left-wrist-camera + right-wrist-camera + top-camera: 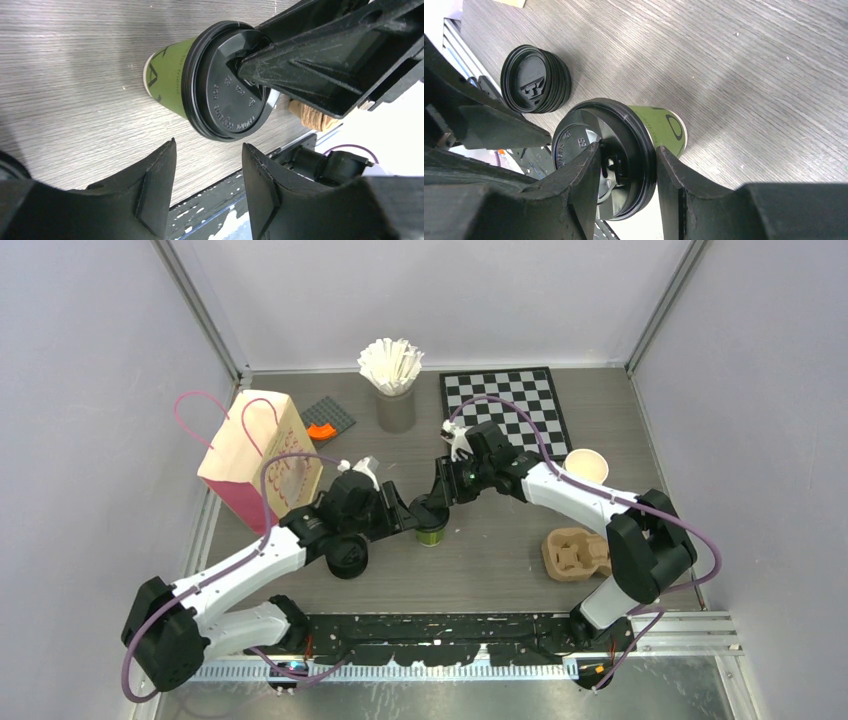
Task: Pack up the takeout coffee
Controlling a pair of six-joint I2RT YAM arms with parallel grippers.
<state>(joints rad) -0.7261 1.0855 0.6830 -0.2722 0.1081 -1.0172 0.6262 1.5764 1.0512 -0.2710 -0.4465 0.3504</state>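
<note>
Grey wood-grain desk (pixel 500 570) fills a pale-walled booth, and the takeout coffee (pixel 431 534) stands upright at its centre, between the two arms. Its black lid (pixel 225 100) sits on the cup, so capping looks done or nearly done. Packing has not begun, since the cup is in neither the carrier nor the bag.

The right gripper (pixel 628 146) straddles the lid's rim, one finger over the top and one outside. I cannot tell whether it really clamps or only rests there. The left gripper (pixel 208 143) is spread and holds nothing, and the cup stands just past its fingertips.

The brown pulp carrier (pixel 575 552) lies at lower right, well apart from the cup. The cream bag (pixel 262 455) with pink handles stands at upper left. A stack of spare lids (pixel 535 80) lies near the cup under the left arm, and an open white-lined cup (pixel 586 466) waits at right. Both arms crowd the coffee, so the left one probably has to clear off before the cup can travel.
</note>
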